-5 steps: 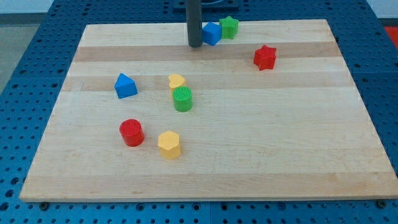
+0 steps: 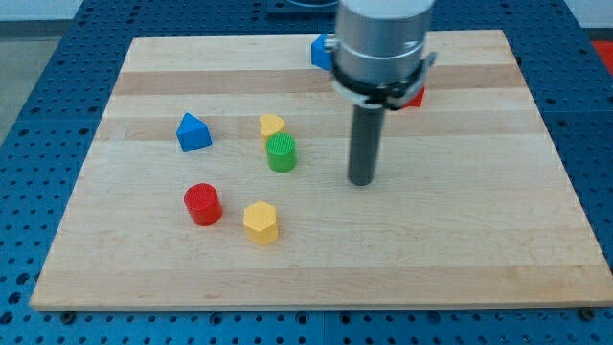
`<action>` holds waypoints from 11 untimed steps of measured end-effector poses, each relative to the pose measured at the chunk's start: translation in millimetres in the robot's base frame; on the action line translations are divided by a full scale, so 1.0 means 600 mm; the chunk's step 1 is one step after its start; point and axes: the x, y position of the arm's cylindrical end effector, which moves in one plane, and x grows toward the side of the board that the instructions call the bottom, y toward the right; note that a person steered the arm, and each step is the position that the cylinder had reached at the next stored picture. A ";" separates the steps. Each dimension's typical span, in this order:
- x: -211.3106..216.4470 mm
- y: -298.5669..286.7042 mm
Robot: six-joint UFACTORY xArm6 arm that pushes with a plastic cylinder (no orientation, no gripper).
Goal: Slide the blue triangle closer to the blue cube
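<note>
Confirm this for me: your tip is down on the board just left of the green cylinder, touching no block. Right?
Not quite: my tip is to the view's right of the green cylinder, not left. The camera view shows it on the board, touching no block.

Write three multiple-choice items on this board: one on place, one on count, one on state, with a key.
1. My tip is:
A. to the view's right of the green cylinder
B. beside the red cylinder
C. off the board

2. Yellow blocks in sight:
A. none
B. two
C. four

3. My tip is:
A. pressing the blue triangle
B. touching no block
C. atop the yellow hexagon

Key: 1 A, it stands right of it; 2 B, the yellow heart and the hexagon; 3 B, bare wood surrounds it.
</note>
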 end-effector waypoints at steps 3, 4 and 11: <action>-0.058 -0.255; -0.057 -0.333; -0.207 -0.268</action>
